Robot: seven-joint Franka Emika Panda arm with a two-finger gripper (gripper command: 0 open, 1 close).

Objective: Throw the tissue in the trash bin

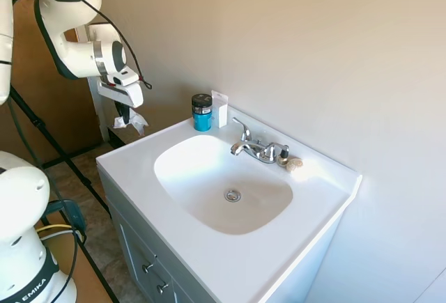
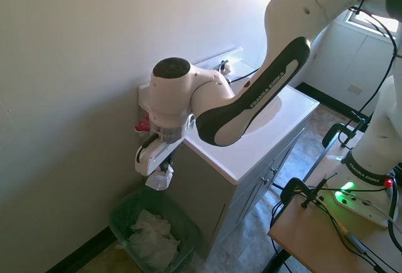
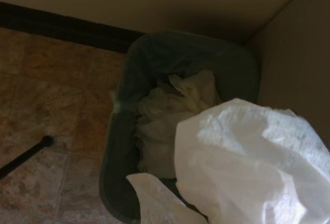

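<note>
My gripper (image 1: 125, 118) hangs off the left end of the vanity, shut on the crumpled white tissue (image 1: 134, 122). In the second exterior view the gripper (image 2: 163, 167) holds the tissue (image 2: 159, 179) in the air directly above the dark green trash bin (image 2: 125, 207), which stands on the floor between the wall and the cabinet. The wrist view looks straight down: the tissue (image 3: 252, 167) fills the near corner and the trash bin (image 3: 118, 147) lies below, with other white paper wads (image 3: 170, 116) inside.
White vanity top (image 1: 139, 171) with sink basin (image 1: 223, 181) and chrome faucet (image 1: 254, 148). A teal jar with a black lid (image 1: 202, 112) and a small beige lumpy object (image 1: 293, 164) sit along the wall. The cabinet side (image 2: 198, 201) stands close beside the bin.
</note>
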